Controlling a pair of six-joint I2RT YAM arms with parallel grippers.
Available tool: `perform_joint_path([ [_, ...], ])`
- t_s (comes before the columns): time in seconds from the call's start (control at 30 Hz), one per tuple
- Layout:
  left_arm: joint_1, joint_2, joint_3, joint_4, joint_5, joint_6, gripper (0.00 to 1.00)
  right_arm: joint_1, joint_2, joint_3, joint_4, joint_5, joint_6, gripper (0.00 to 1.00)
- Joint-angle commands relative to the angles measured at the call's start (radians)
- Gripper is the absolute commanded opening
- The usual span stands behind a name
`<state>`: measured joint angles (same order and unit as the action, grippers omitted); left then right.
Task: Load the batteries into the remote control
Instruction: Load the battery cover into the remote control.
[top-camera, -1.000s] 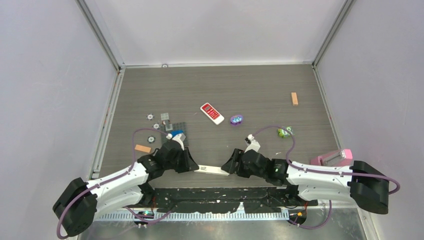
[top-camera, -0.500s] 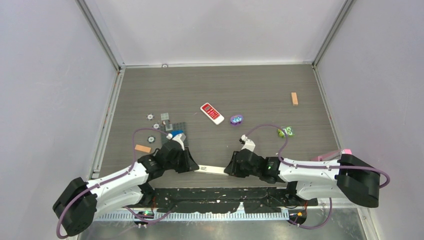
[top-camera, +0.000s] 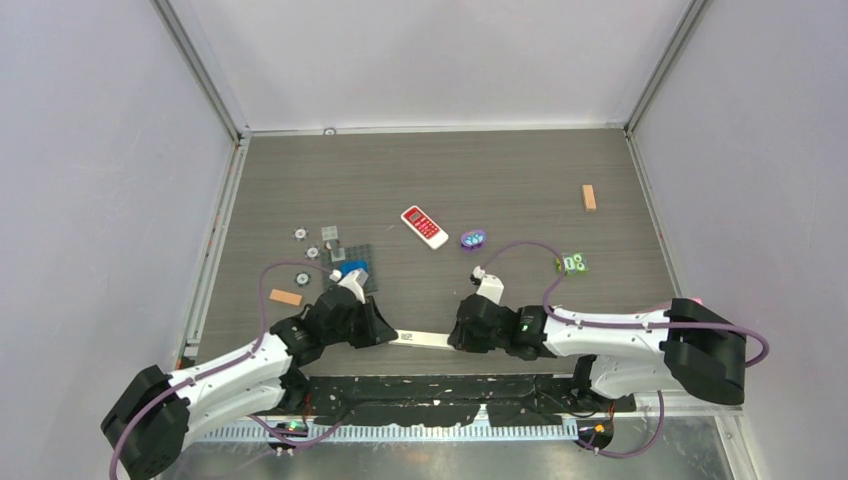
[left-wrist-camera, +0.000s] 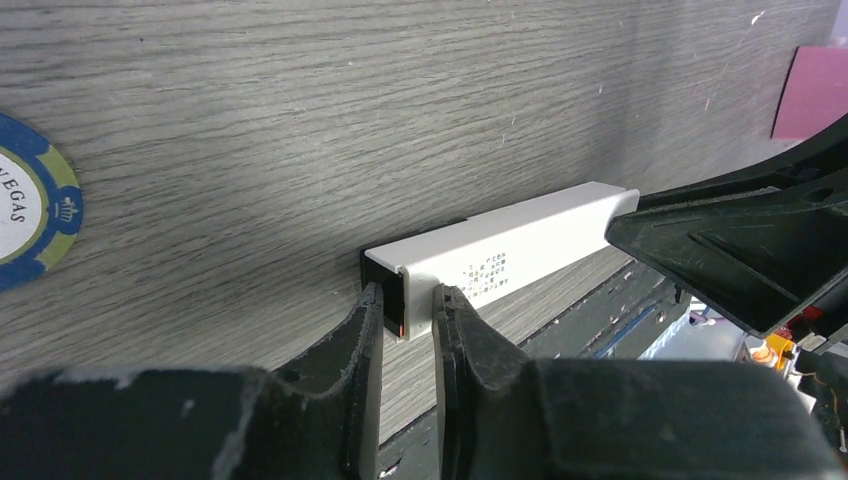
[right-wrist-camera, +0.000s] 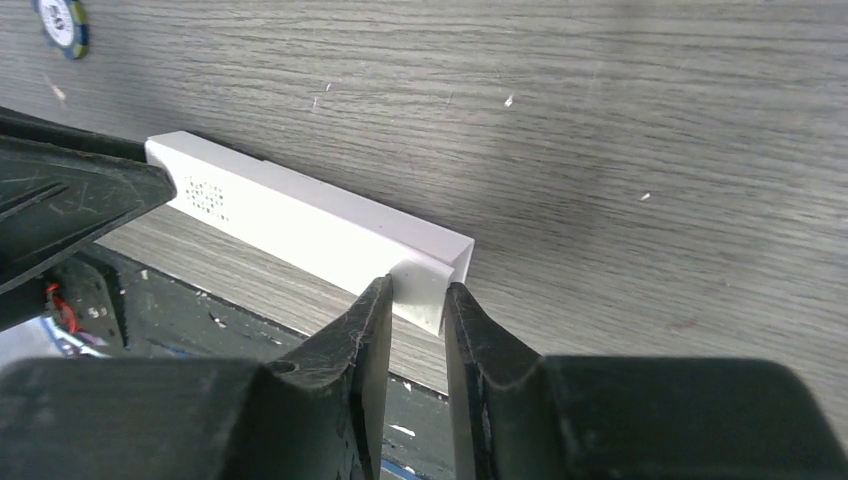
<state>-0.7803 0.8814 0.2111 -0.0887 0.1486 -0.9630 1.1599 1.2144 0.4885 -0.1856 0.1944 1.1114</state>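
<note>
The remote control (top-camera: 424, 340), a long narrow white bar, lies near the table's front edge between my two arms. My left gripper (top-camera: 385, 335) is shut on its left end, and the left wrist view shows the jaws pinching the white end section (left-wrist-camera: 385, 290) of the bar (left-wrist-camera: 520, 250). My right gripper (top-camera: 458, 340) is shut on the white right end, with one finger on each side of it (right-wrist-camera: 425, 285) in the right wrist view. I cannot make out the batteries in any view.
A wider white remote with a red face (top-camera: 424, 227) lies mid-table, with a purple object (top-camera: 473, 239) and a green one (top-camera: 571, 264) nearby. A grey plate with small parts (top-camera: 350, 258), a poker chip (left-wrist-camera: 30, 200), a tan block (top-camera: 589, 197) and the black front rail (top-camera: 440, 385) are also around.
My right gripper has closed on the remote's right end. The left gripper has kept its hold on the other end.
</note>
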Motion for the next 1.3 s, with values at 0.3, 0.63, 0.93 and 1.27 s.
perform_joint_path([
  [0.3,-0.020,0.019,-0.108,0.059,0.123,-0.023,0.19,0.156,0.286,0.180,-0.123,0.144,0.140,0.31],
  [0.63,-0.019,0.004,-0.108,0.030,0.100,-0.022,0.19,0.162,0.236,-0.017,-0.009,0.132,0.231,0.45],
  [0.93,-0.020,-0.013,-0.113,0.021,0.087,-0.017,0.20,0.163,0.194,-0.007,-0.158,0.185,0.206,0.49],
  [1.27,-0.019,-0.059,-0.118,0.011,0.080,-0.013,0.21,0.177,0.254,0.063,-0.248,0.195,0.196,0.57],
])
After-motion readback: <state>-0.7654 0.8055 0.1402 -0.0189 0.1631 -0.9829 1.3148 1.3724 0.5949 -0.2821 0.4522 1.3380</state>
